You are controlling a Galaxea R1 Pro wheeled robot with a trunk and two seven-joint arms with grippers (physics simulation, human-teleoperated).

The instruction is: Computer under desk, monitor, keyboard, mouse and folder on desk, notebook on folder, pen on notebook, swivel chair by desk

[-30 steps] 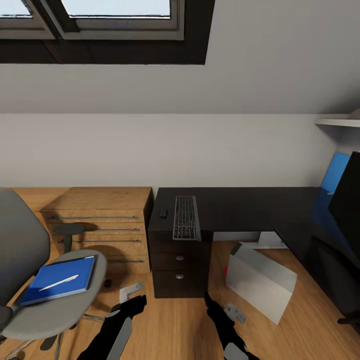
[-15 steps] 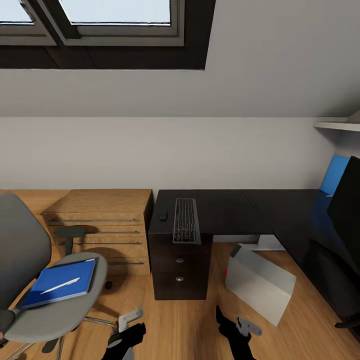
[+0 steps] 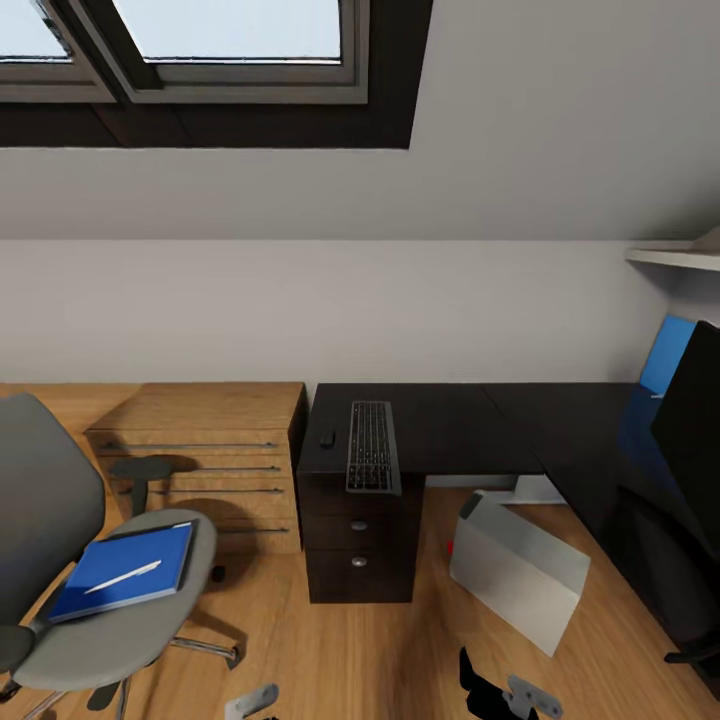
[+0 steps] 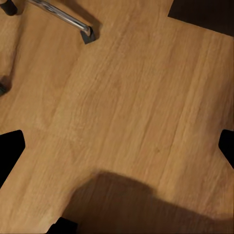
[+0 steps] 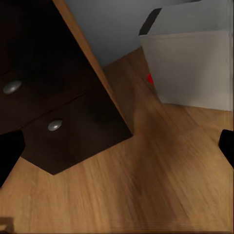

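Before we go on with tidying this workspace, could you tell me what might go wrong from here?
The pen lies loose on the blue notebook on the swivel chair; nudging the chair could roll it off. The keyboard overhangs the desk front edge, so a bump may tip it. The computer stands tilted on the floor in the robot's path.

A glossy dark wood desk (image 3: 450, 425), a light wood-grain floor (image 3: 380, 650) and a glossy blue folder (image 3: 125, 570) are seen
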